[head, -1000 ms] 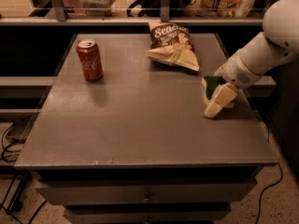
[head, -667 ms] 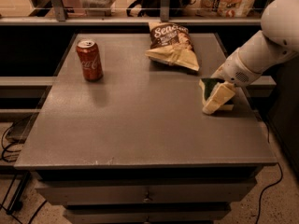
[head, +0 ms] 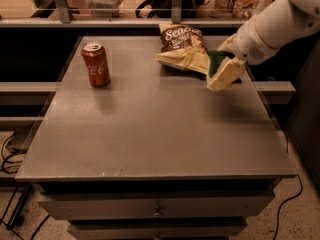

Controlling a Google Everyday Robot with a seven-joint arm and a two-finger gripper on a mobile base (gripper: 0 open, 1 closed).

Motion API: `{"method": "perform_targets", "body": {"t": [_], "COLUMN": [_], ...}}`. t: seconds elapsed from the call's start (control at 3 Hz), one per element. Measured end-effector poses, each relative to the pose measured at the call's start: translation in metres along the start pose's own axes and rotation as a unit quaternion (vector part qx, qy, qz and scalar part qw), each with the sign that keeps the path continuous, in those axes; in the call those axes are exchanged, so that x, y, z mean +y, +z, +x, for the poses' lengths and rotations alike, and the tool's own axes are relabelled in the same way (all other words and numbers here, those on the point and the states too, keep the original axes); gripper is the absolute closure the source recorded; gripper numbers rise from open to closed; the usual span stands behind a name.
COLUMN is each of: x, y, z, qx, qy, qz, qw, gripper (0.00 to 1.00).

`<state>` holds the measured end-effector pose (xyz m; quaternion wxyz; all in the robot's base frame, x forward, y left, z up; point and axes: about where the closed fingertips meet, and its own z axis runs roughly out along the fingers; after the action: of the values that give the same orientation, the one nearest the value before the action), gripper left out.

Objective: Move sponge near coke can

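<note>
The coke can (head: 96,64) is red with white script and a silver top. It stands upright at the back left of the grey table (head: 150,134). The sponge (head: 224,71) has a dark green top over pale yellow foam. It hangs tilted in the air above the table's right side, just right of the chip bag. My gripper (head: 231,58) is shut on the sponge, holding it from the right. The white arm (head: 277,26) reaches in from the upper right.
A cream and brown chip bag (head: 182,47) lies at the back middle of the table, close to the lifted sponge. A rail and glass panel (head: 115,4) run behind the table. Drawers (head: 157,211) sit below the front edge. Cables (head: 10,149) lie on the floor at left.
The sponge has risen off the table's right side and moved a little left, toward the chip bag, carried by my gripper. The can and bag have not moved.
</note>
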<state>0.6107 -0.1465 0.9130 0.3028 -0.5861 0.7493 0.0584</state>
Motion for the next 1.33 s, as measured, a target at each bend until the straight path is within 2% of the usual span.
{"method": "perform_targets", "body": {"t": [0.33,0.67,1.0,1.33], "x": [-0.001,0.003,0.017,0.037], "y": [-0.002,0.008,0.035,0.066], "z": [-0.004,-0.006,-0.039,-0.095], "qx": [-0.004,0.006,-0.031,-0.089], "qy": [-0.003,-0.005,-0.021,-0.039], "qz": [0.002,-0.008,-0.036,-0.071], "qw": [1.0000,0.9999,0.9987,0.9927], "gripper": [1.00,1.00,1.00,1.00]}}
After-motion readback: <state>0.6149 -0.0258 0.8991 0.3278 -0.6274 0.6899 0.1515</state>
